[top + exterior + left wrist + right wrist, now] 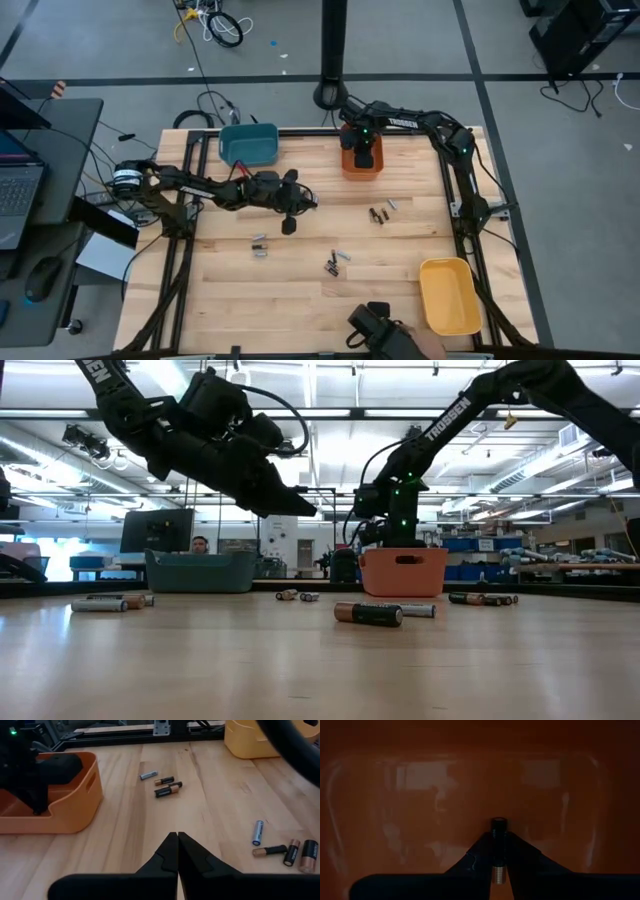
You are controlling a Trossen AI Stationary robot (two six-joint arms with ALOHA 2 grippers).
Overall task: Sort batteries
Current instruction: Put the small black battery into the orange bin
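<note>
Right Pincer Holds a Battery Over the Orange Bin

While the right pincer (361,152) hangs inside the orange bin (347,168), the left pincer (290,224) hovers shut above the table (300,300), loose batteries (335,262) lying just beyond it. At table height, batteries (368,614) lie under both arms. From the right wrist, its fingers clamp a battery (498,850) upright above the bin floor.

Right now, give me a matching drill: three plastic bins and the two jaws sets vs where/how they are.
Things:
1. teal plastic bin
2. orange plastic bin
3. yellow plastic bin
4. left gripper

States:
A. jaws shut, empty, above the wooden table
B. near right corner
C. right gripper inside it, holding a small black-and-copper battery
D. far side, left of centre

Pairs: 1-D, 2-C, 3-B, 4-A
</note>
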